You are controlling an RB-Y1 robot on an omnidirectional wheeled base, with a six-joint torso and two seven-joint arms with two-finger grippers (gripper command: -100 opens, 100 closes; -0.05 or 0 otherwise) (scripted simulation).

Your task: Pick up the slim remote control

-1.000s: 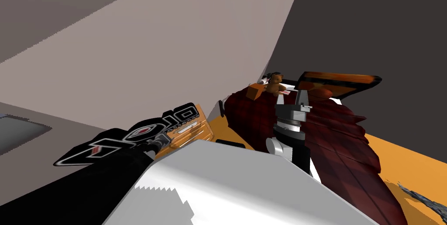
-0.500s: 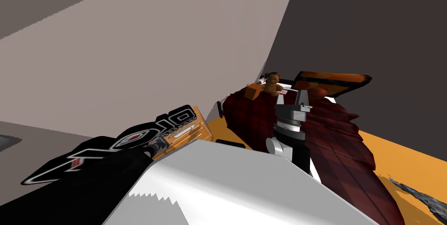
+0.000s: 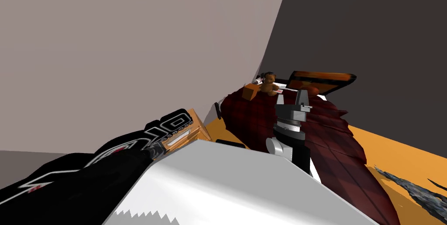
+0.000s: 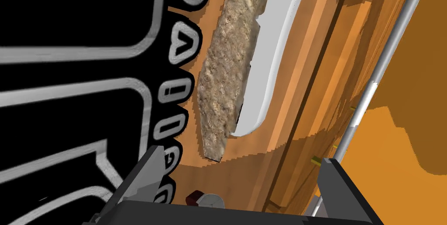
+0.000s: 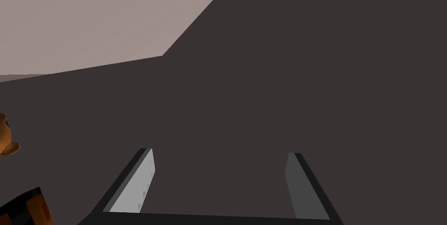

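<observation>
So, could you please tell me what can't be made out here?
Left wrist view: the rough beige slab hides one edge of the slim white piece; no buttons show, so the remote is unconfirmed.
Same view: a small red-and-white thing by the left gripper is cut off by the gripper's body.
Head view: the black lettered object runs off the picture's edge.

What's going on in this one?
The robot is after the white remote lying on an orange cabinet. Its left gripper is open close over the cabinet top, with the remote ahead, in line with the gap between the two fingers. Nothing is gripped yet. The right gripper is open too, held up over the bed.
</observation>
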